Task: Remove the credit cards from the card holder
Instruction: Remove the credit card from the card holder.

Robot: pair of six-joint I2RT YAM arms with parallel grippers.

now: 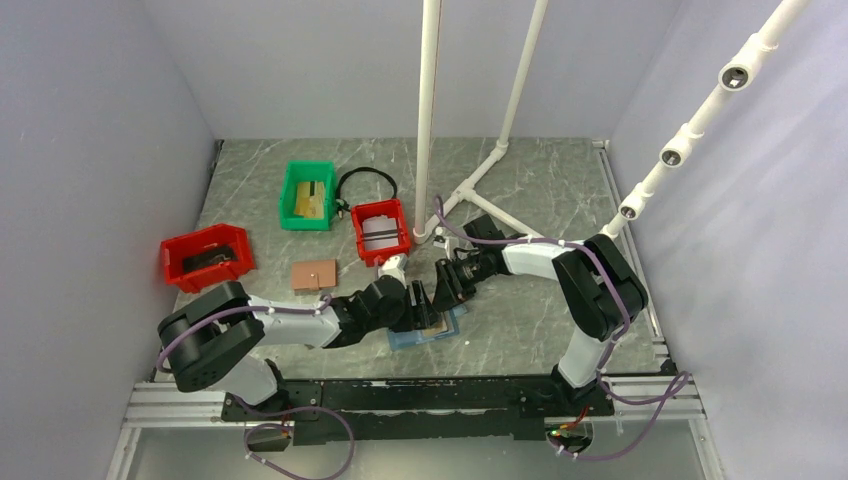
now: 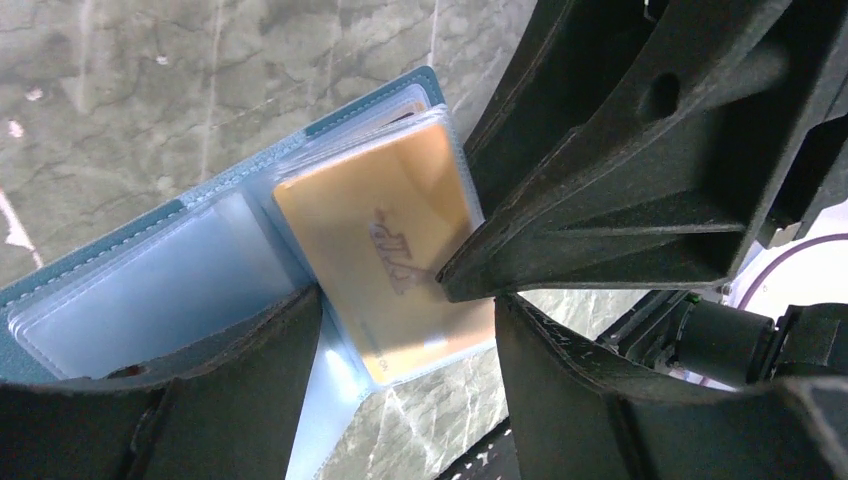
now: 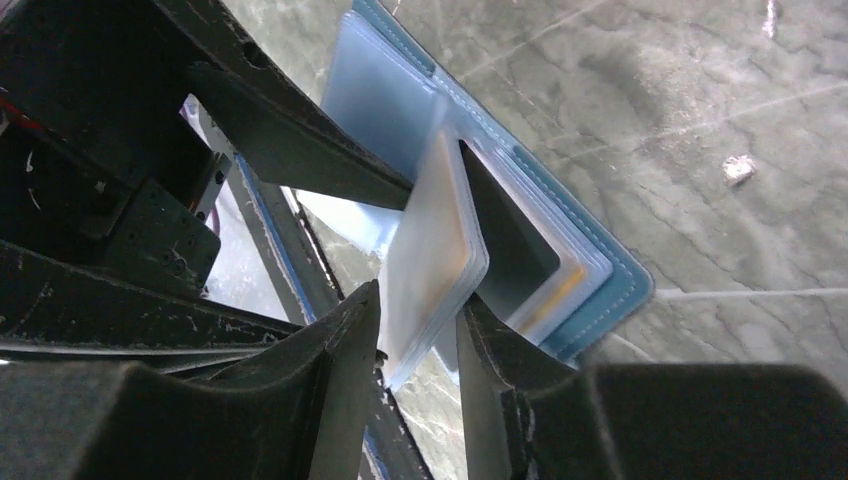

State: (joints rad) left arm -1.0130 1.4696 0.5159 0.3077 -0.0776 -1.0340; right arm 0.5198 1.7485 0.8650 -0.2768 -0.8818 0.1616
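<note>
Tabletop [image 1: 540,180] shows a grey-green marbled finish, smooth, with a dull sheen. The card holder [image 2: 150,280] has a blue, finely grained, leather-look cover with pale stitching at the edge, and its inner sleeves are clear glossy plastic catching the light. In one sleeve the credit card [image 2: 390,220] looks smooth, gold-tan, softly shiny. Jaws on the left gripper [image 2: 405,300] and right gripper [image 3: 420,295] are matt black plastic, rough-textured, edges scuffed pale. Further back, the red bin [image 1: 172,262] and green bin [image 1: 288,200] are shiny moulded plastic, and the white pipe [image 1: 429,120] is smooth.
</note>
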